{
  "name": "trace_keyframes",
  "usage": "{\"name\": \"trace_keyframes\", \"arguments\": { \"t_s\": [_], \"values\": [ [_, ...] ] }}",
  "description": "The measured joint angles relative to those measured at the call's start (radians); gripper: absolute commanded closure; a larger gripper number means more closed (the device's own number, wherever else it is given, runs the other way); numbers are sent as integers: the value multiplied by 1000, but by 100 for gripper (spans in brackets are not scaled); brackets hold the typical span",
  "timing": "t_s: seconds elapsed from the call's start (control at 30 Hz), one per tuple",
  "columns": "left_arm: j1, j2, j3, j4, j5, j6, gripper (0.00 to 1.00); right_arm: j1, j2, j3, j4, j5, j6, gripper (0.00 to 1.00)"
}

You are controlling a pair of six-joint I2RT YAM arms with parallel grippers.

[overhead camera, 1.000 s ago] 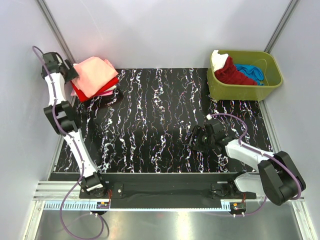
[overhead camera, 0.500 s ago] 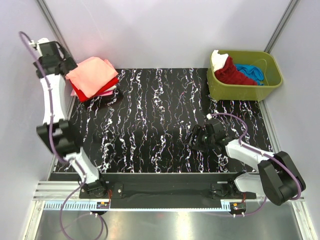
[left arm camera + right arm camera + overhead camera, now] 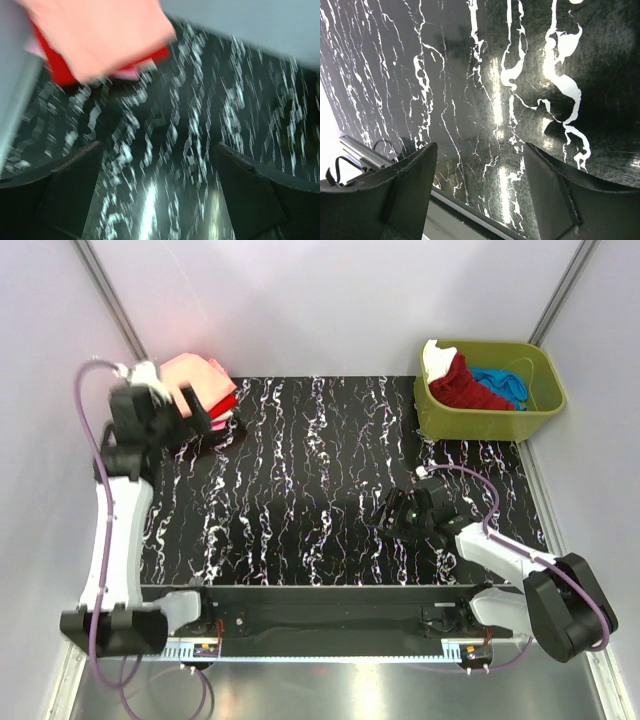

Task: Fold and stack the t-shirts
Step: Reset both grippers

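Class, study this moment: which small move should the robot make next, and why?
Probably swing the right pincer toward the olive-green tub for the dark red t-shirt. It and the left pincer are open and empty, the folded stack sits far left, and that shirt lies crumpled in the tub.

Salmon-pink t-shirt (image 3: 195, 368) folded atop red t-shirt (image 3: 225, 403), left; white shirt (image 3: 435, 358), dark red shirt (image 3: 465, 385), blue shirt (image 3: 500, 386) seemingly crumpled, right.

No legible text, label, brand, number or sign showed in any view. T-shirts (image 3: 205, 378) were plain, green tub (image 3: 480, 426) unmarked, table (image 3: 300, 470) bore only white veining. Left wrist view was motion-blurred.
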Motion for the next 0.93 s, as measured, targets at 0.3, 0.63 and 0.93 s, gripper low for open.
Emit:
{"name": "trace_keyframes", "arguments": {
  "t_s": [0.3,0.63,0.93],
  "values": [
    [-51,-383,-586,-31,238,37,1,-1,3,0,-3,0,0,23],
    [-73,-439,-623,23,293,35,1,-1,15,0,-8,0,0,23],
    [-73,-425,-628,31,308,34,1,-1,15,0,-27,0,0,22]
  ]
}}
